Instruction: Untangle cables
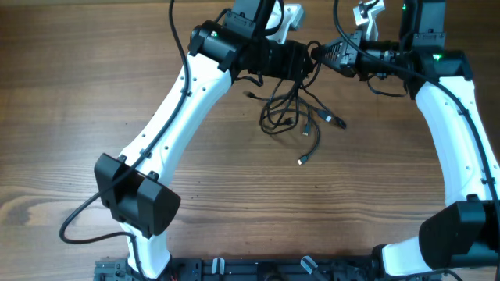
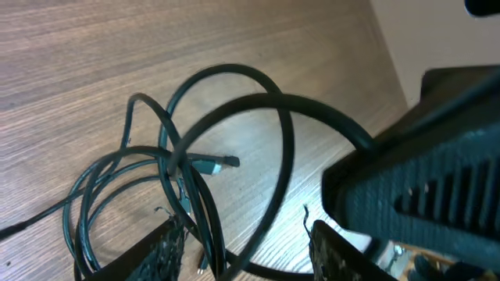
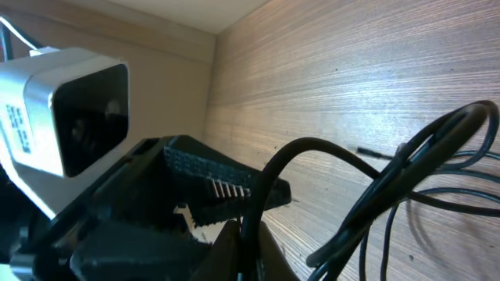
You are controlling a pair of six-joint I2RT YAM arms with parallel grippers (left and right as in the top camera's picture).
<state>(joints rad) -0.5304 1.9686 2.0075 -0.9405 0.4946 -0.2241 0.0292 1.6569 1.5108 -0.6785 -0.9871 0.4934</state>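
Observation:
The cables lie as a loose black tangle of loops at the table's far middle, and their plugs trail toward the front. One strand rises out of the tangle to my right gripper, which is shut on it. The right wrist view has that cable pinched between the closed fingers. My left gripper faces the right one just above the tangle. Its jaws stand open in the left wrist view, with cable loops running between the fingers without being pinched.
Both white arms reach in from the front corners and meet at the far middle. A thicker arm cable loops above the table at front left. The table's far edge and a pale wall lie close behind the grippers.

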